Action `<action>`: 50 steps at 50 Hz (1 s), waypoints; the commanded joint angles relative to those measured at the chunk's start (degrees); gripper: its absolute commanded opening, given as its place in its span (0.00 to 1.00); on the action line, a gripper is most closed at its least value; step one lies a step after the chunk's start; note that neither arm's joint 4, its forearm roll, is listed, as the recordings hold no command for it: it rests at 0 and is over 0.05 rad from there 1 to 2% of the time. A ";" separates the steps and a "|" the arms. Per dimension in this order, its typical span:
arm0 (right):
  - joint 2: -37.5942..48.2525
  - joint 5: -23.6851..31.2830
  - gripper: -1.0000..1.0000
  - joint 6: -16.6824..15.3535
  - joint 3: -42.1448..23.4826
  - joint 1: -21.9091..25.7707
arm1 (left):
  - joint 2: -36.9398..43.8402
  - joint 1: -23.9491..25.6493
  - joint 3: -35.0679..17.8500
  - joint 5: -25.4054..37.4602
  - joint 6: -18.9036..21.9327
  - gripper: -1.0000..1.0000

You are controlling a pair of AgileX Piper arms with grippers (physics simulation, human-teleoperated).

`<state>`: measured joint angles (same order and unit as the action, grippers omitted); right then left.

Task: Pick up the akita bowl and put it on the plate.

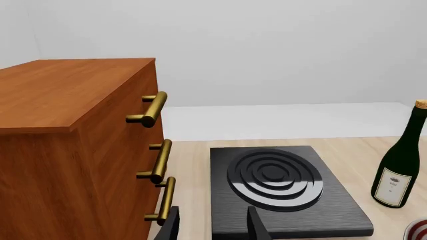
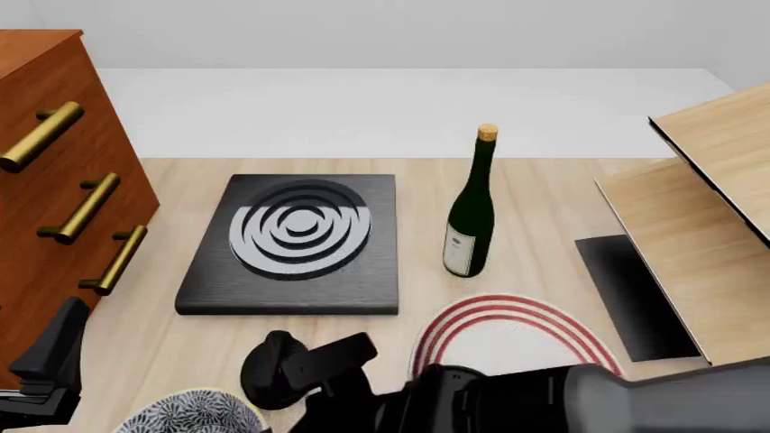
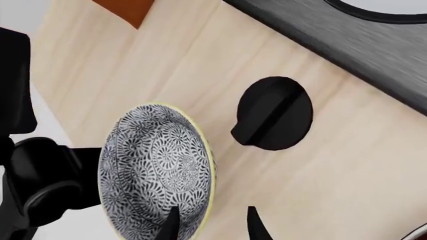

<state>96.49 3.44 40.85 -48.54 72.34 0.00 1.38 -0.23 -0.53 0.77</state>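
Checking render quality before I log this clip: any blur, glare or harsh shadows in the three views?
Front view: sharp, soft even light, a pale sheen on the stove's rings, and the right arm blocks part of the plate. Left wrist view: crisp, with a faint highlight on the wine bottle. Right wrist view: the akita bowl pattern is crisp, with no glare; the view is tilted.

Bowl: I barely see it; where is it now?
In the front view the bowl sits at the table's near left edge, below the stove, left of the plate.
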 commanded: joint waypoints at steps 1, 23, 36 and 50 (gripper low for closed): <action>-3.08 -2.29 1.00 0.14 3.14 -3.74 | 0.06 -0.02 0.00 0.03 -0.09 1.00; 1.21 -8.97 1.00 2.62 5.19 -2.65 | 0.07 -0.02 -0.09 0.14 -0.12 1.00; 4.09 -11.83 1.00 3.82 5.07 -1.48 | 0.06 -0.02 -0.10 0.13 -0.11 1.00; 3.42 -10.06 0.00 3.02 4.06 -1.86 | 0.06 -0.01 -0.13 0.18 -0.11 1.00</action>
<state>105.07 -8.87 45.72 -46.26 74.95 0.00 1.38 -0.31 -0.47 0.77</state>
